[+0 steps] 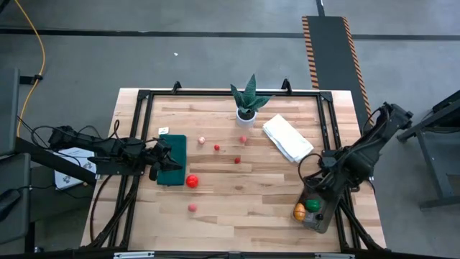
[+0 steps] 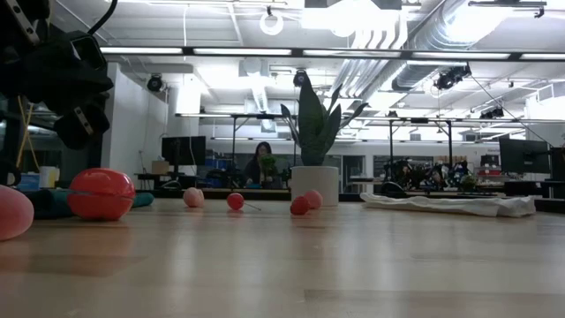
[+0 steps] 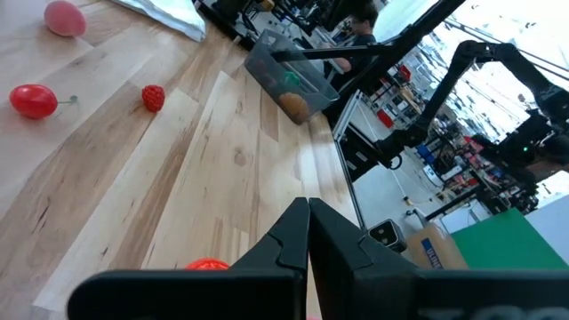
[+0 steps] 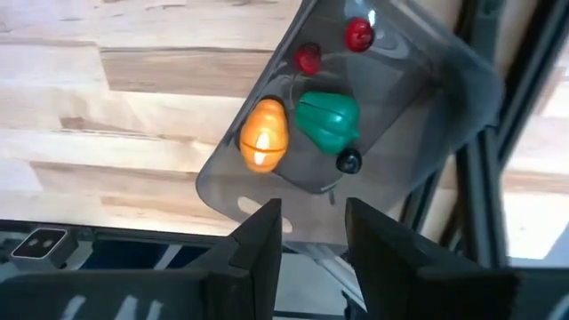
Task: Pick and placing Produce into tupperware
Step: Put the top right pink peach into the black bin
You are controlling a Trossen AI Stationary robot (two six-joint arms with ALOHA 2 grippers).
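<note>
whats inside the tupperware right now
The tupperware holds an orange piece, a green one, two small red ones and a small dark one; nothing looks hidden.

No text or label is legible anywhere

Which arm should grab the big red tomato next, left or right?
Left, probably. The left gripper hovers shut over the green mat, right beside the red tomato. The right gripper sits open over the tupperware at the table's near right corner.

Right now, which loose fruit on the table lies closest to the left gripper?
The large red tomato, just beside the left gripper near the green mat; the other loose pieces are smaller and farther off.
</note>
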